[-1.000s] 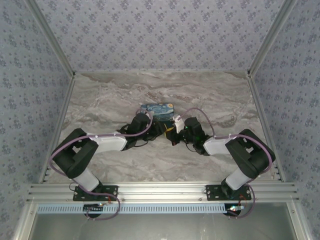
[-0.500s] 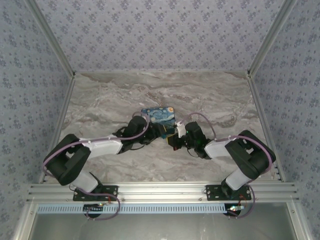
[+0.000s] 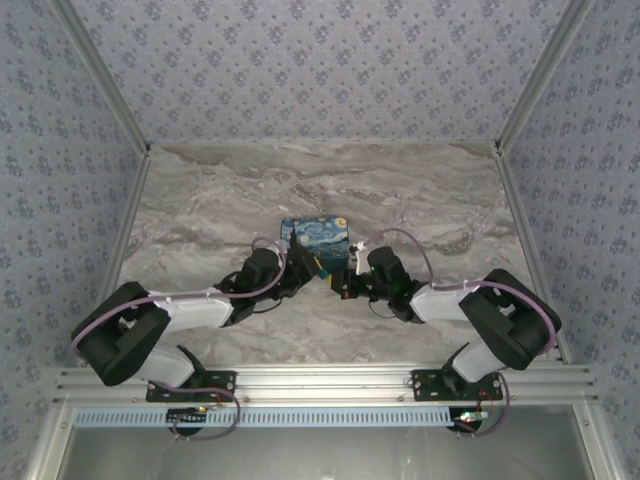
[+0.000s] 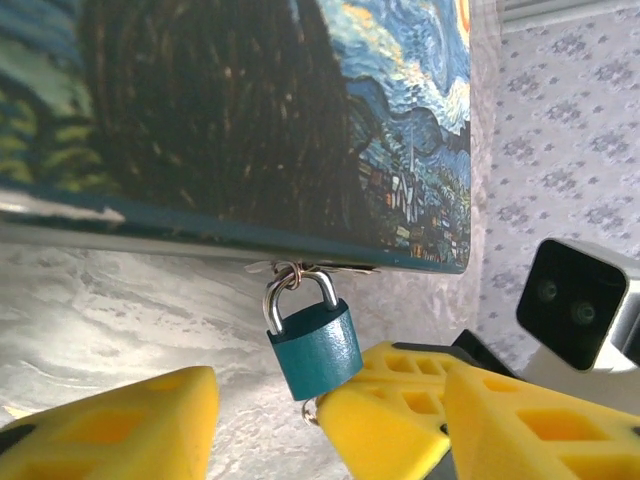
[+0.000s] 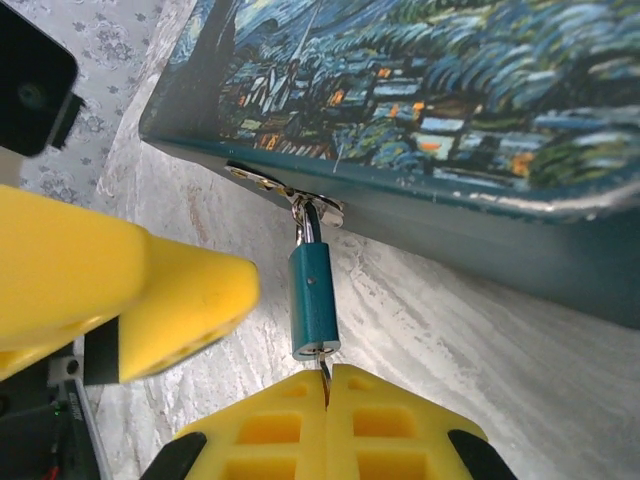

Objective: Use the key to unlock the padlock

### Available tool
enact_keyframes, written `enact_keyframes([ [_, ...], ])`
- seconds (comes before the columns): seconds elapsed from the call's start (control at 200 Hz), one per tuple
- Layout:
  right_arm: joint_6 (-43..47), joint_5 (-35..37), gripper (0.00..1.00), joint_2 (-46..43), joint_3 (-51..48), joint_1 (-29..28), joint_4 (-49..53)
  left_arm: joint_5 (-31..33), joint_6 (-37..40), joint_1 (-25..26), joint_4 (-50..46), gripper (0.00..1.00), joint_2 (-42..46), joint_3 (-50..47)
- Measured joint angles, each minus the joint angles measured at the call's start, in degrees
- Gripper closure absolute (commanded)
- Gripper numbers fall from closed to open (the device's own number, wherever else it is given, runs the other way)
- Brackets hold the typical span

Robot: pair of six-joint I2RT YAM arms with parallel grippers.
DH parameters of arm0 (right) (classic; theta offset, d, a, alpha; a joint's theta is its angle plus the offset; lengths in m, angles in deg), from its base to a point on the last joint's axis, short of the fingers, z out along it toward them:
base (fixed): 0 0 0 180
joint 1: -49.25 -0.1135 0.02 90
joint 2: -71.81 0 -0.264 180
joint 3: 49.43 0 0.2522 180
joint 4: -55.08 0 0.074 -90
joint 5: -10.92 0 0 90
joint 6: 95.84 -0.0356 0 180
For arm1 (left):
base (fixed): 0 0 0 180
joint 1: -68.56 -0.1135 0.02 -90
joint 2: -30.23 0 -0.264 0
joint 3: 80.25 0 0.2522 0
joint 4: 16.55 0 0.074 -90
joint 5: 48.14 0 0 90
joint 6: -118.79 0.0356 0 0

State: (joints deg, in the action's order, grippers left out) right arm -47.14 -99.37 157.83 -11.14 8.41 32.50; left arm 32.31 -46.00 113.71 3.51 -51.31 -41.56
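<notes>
A tiny teal-blue padlock hangs from a metal hasp on the lower edge of a box painted with a blue-and-yellow swirling night sky. The box lies near the middle of a grey marble-patterned table. The lock's body is a smooth, matt, rounded block. Its bright silver shackle is looped through the hasp, and both legs are seated in the body. Seen edge-on from the right wrist, the body is a slim teal slab with a small dot on its narrow side, and it hangs slightly tilted.

The right gripper sits directly under the lock with its two yellow fingers pressed together on a key. Just a thin metal sliver of the key shows, and it runs up into the base of the lock.

The left gripper faces the box edge from the other side, fingers spread wide. The lock and the right gripper's fingertips lie in the gap between them. One finger stands just beside the lock, with a sliver of table visible between. From above, both arms meet at the box's near edge.
</notes>
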Motion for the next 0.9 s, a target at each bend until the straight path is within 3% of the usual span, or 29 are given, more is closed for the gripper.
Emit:
enact_keyframes([
  [0.435, -9.0, 2.6, 1.0, -0.2, 0.0, -1.2, 2.0, 4.9, -7.9, 2.6, 9.7, 0.59, -5.3, -1.9],
  [0.899, -12.4, 4.3, 1.0, -0.3, 0.0, -1.7, 2.4, 6.9, -13.3, 4.4, 16.6, 0.67, -13.0, -1.9],
])
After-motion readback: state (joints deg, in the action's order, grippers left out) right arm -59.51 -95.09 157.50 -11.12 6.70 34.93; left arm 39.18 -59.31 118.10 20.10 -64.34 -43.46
